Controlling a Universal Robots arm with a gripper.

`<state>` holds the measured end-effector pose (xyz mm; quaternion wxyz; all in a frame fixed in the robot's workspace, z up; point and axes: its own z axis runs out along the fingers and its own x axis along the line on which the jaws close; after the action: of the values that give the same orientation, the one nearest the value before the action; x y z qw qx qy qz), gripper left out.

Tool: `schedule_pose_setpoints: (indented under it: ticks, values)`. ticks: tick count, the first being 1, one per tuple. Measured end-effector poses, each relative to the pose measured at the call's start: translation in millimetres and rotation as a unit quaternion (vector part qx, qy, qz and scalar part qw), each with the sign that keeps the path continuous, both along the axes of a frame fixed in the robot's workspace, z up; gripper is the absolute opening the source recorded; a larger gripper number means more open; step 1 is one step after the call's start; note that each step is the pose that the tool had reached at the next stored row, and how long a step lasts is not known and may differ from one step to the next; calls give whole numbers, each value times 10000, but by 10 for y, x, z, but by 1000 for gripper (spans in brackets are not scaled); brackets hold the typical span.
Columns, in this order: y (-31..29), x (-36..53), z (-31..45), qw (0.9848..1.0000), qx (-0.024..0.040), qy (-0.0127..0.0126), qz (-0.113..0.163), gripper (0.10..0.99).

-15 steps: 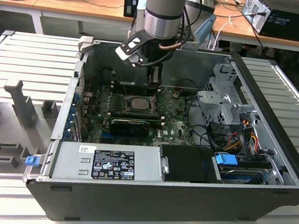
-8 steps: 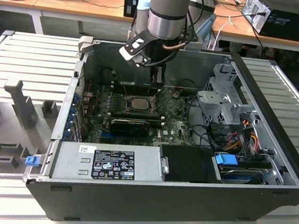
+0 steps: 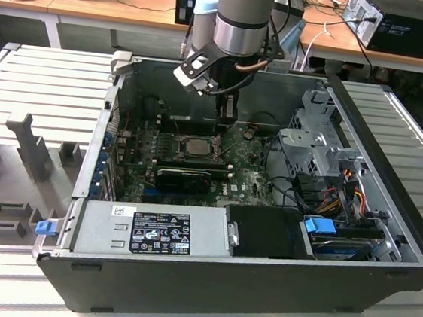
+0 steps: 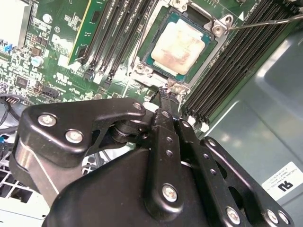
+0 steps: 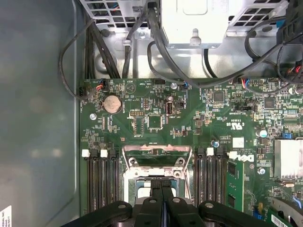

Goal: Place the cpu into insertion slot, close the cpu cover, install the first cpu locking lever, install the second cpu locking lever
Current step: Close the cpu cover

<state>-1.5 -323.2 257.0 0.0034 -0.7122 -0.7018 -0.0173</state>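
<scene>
cpu [image 4: 178,45] in insertion slot [image 4: 138,70], gripper [image 4: 165,94] adj.

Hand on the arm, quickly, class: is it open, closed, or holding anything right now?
Hand: closed, fingertips together just beside the cpu; nothing visibly held.

motherboard [image 5: 142,97]: one
cpu [image 4: 179,45]: one, on the motherboard
coin battery [image 5: 112,103]: one, on the motherboard
pincer [image 4: 165,93]: one, above the motherboard
</scene>
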Motion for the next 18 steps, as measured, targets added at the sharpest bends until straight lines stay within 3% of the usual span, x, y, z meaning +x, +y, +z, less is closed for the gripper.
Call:
schedule_pose_setpoints:
  ticks: [4,7,18]
  values:
    - [0,5,26,10000,0,0,-1,106]
    - [0,5,90,10000,1,0,0,106]
    - [0,87,102,10000,1,0,-1,106]
